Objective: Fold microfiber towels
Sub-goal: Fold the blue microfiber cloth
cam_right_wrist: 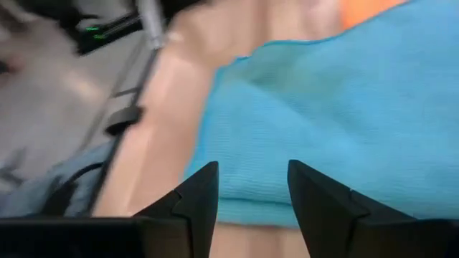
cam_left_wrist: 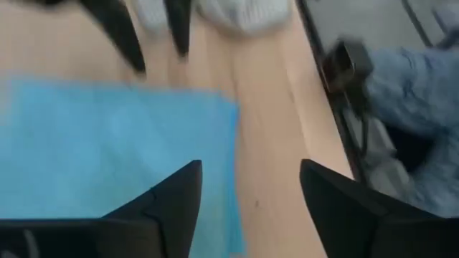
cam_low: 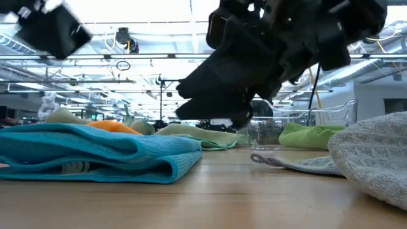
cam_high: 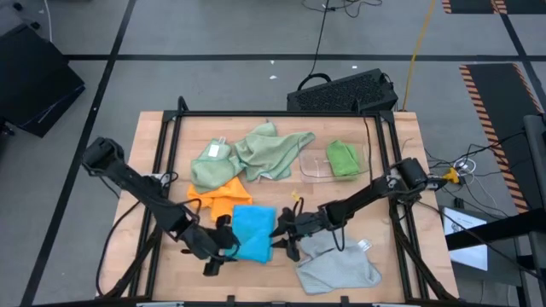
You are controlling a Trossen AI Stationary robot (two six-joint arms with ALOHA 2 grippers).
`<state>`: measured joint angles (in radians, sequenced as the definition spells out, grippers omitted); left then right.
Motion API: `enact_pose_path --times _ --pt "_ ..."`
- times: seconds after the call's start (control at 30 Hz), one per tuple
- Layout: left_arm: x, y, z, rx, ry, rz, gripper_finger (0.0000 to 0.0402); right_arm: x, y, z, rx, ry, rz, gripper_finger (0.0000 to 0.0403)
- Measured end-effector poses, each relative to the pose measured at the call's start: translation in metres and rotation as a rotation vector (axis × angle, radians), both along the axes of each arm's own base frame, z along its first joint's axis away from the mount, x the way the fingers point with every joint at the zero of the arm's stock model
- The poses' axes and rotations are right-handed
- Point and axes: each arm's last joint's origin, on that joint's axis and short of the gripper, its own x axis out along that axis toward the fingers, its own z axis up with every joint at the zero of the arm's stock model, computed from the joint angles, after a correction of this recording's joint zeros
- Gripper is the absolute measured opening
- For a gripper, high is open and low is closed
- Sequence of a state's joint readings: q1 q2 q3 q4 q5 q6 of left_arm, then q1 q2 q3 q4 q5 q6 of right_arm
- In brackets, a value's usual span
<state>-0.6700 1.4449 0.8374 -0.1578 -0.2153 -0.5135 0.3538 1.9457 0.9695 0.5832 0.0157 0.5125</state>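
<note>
Your blue towel (cam_high: 252,232) lies folded on the worktop (cam_high: 171,256) near the front edge, between the left gripper (cam_high: 223,250) and the right gripper (cam_high: 285,232). Both sets of jaws stand apart with nothing between them. It is light, limp, fine-looped cloth that will sag and cling, so pinch corners or the doubled edge, not the middle. The grey towel (cam_high: 337,264) beside it looks thicker and nubbier, probably heavier. The orange towel (cam_high: 223,197) and sage towels (cam_high: 256,153) sit crumpled behind; a green one (cam_high: 343,159) rests in the clear tray (cam_high: 310,167).
</note>
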Motion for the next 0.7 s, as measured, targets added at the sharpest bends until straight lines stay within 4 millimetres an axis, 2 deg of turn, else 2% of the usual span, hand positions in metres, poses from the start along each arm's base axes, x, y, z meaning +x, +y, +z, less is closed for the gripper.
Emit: enact_pose_path --times 0.07,0.13,0.23,0.37,0.57,0.7 --pt "-0.001 0.006 0.009 0.083 -0.076 0.072 0.0249 -0.002 -0.003 0.007 -0.039 0.012 -0.070 0.0162" --pt "0.001 0.020 0.009 0.208 -0.099 0.202 0.0252 -0.006 -0.007 0.012 -0.069 0.036 -0.138 0.0166" --pt "0.006 0.046 0.001 0.307 -0.005 0.321 0.0252 -0.007 -0.017 0.017 -0.061 0.067 -0.248 0.0177" --pt "0.015 0.070 -0.009 0.305 0.106 0.372 0.0253 -0.004 -0.036 0.013 -0.045 0.120 -0.352 0.0200" --pt "0.020 0.076 -0.010 0.328 0.109 0.330 0.0253 0.001 -0.059 0.005 -0.007 0.170 -0.381 0.0246" --pt "0.019 0.075 -0.010 0.335 0.107 0.322 0.0253 0.004 -0.068 0.001 0.022 0.183 -0.376 0.0260"
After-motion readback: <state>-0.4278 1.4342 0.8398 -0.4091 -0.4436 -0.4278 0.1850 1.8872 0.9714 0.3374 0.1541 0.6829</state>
